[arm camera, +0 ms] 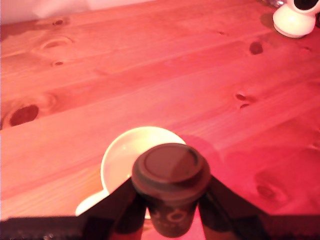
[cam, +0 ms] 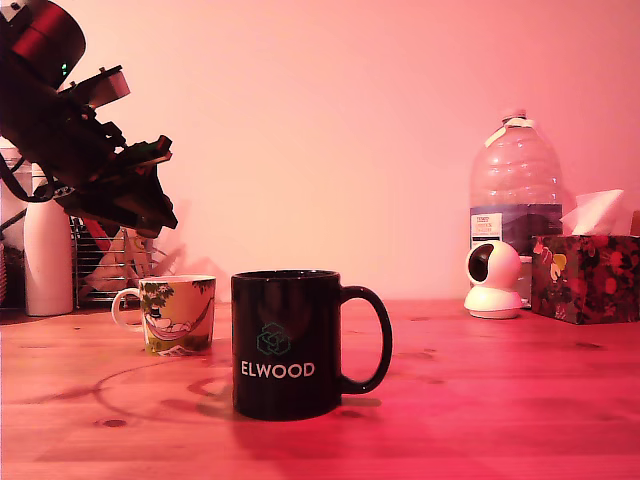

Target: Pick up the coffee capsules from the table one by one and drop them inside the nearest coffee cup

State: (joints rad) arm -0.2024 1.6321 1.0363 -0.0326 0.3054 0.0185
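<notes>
Fingers (arm camera: 172, 200) clamped on the dark capsule (arm camera: 171, 172), held up over the white mug (arm camera: 120, 160). Black ELWOOD mug (cam: 288, 345) sits just beside it on the bench (cam: 480, 400).

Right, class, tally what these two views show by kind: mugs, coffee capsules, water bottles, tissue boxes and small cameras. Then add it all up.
Mugs: 2, the black mug and the pictured mug
Capsules: 1, the dark capsule, gripped in the hand
Bottles: 2, the big clear bottle and the slim white bottle
Boxes: 1, the tissue box
Cameras: 1, the white camera
Total: 7
</notes>
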